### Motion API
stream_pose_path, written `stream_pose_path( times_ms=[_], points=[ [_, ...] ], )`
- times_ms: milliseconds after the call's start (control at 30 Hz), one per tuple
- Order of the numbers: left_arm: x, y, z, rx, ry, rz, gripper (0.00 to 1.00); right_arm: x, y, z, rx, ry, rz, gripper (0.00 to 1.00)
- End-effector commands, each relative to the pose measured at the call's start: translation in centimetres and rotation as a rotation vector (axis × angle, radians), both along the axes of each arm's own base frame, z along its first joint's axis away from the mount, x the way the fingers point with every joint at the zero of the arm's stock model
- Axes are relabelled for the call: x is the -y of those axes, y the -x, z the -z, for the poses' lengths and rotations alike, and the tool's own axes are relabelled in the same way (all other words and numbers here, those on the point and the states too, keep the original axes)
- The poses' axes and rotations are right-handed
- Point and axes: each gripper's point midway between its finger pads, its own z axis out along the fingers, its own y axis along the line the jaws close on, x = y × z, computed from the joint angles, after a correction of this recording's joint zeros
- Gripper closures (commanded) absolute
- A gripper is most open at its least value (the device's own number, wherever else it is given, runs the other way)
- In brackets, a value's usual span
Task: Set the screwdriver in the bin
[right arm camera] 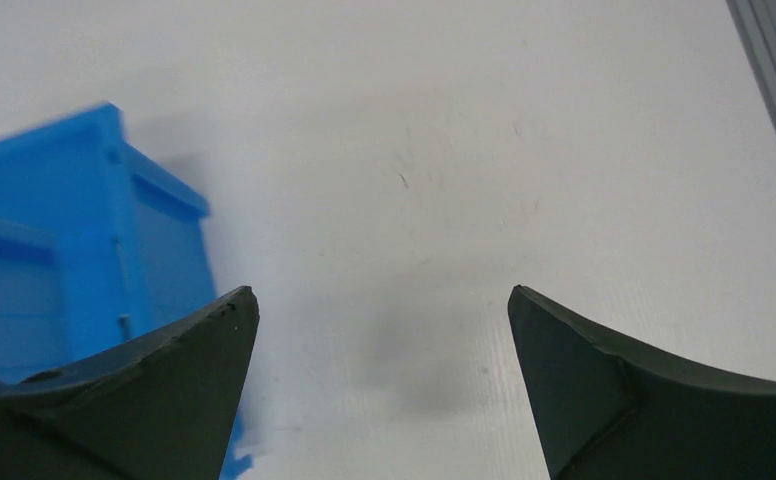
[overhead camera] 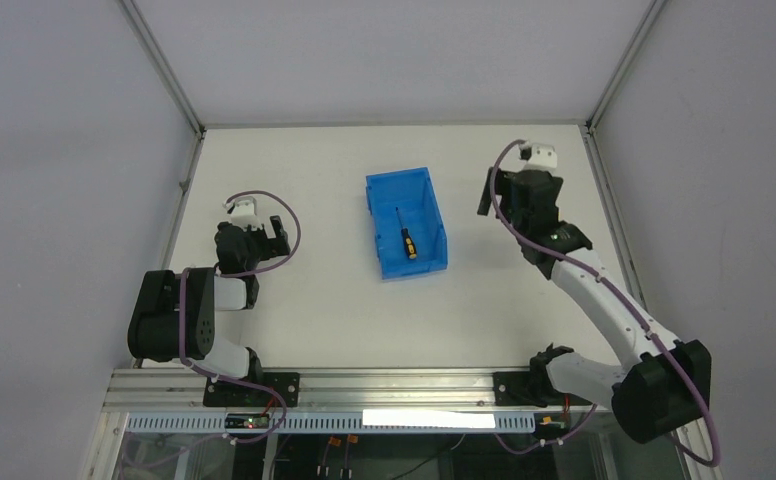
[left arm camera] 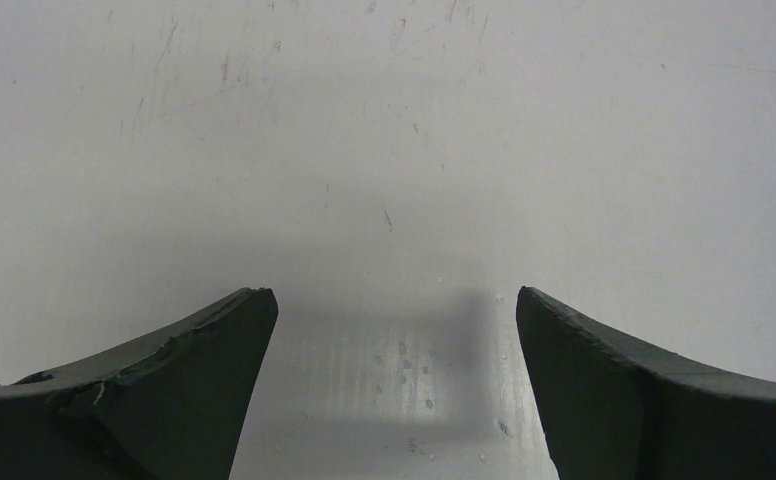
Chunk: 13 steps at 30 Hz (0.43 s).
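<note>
1. Closest to the top external camera, along the bottom edge, a metal rail (overhead camera: 394, 385) carries both arm bases.
   - Beyond it, on the white table (overhead camera: 314, 310), the bin (overhead camera: 374, 215) sits about mid-table. Its long side runs away from the arms at a slight angle.
   - The screwdriver (overhead camera: 405, 238) lies flat on the bin's floor, roughly along its length. Its handle is toward the near end and its shaft points to the far end.
   - The left gripper (overhead camera: 276, 232) is folded back near its own base, well apart from the bin on the left.
   - The right gripper (overhead camera: 492, 198) stands to the right of the bin's far end, apart from it.
   - From up here I cannot tell how wide either pair of fingers stands.

2. Left wrist view: the left gripper (left arm camera: 394, 300) is spread wide, with its two dark fingers (left arm camera: 184, 385) at the lower corners. Between them is only bare, lightly scratched table (left arm camera: 384, 130) and a soft shadow, so it holds nothing.

3. Right wrist view: the right gripper (right arm camera: 382, 295) is likewise parted wide and holds nothing.
   - Only table (right arm camera: 484, 130) shows between its fingers (right arm camera: 154, 400).
   - The bin (right arm camera: 74, 230) appears at the left edge, showing an outer wall with blurred outlines. It is partly hidden behind the left finger and lies outside the jaws.
   - A grey frame post (right arm camera: 774, 60) crosses the top right corner.
</note>
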Motion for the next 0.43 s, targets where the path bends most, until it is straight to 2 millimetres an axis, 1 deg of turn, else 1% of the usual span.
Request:
stream_pose_path(
  times_ms=[0,33,100,167,200,233,267,300,400],
  points=[
    [0.2,-0.9,-1.4,0.044,-0.02,0.006,0.01,2.6,-0.1,3.4,0.136,-0.053,0.085,0.01],
    [0.2,-0.9,-1.4,0.044,-0.019,0.007,0.01,3.3,0.1,4.1,0.162,-0.059,0.121,0.01],
    [0.2,-0.9,-1.4,0.044,-0.02,0.006,0.01,5.6,0.8,5.6,0.202,-0.068,0.26,0.01],
    [0.1,-1.0,-1.4,0.045,-0.02,0.006,0.01,7.1,1.5,7.2,0.203,-0.07,0.357,0.01],
    [0.2,-0.9,-1.4,0.046,-0.019,0.006,0.01,7.5,1.6,7.6,0.199,-0.057,0.381,0.01],
    [0.2,-0.9,-1.4,0.045,-0.019,0.006,0.01,7.8,1.7,8.2,0.19,-0.044,0.398,0.01],
    [0.2,-0.9,-1.4,0.044,-0.019,0.005,0.01,8.1,1.7,8.2,0.182,-0.034,0.413,0.01],
    [0.2,-0.9,-1.4,0.045,-0.019,0.006,0.01,7.9,1.7,8.4,0.161,-0.014,0.392,0.02],
    [0.1,-0.9,-1.5,0.046,-0.02,0.005,0.01,7.5,1.5,7.8,0.189,-0.012,0.357,0.01]
  ],
)
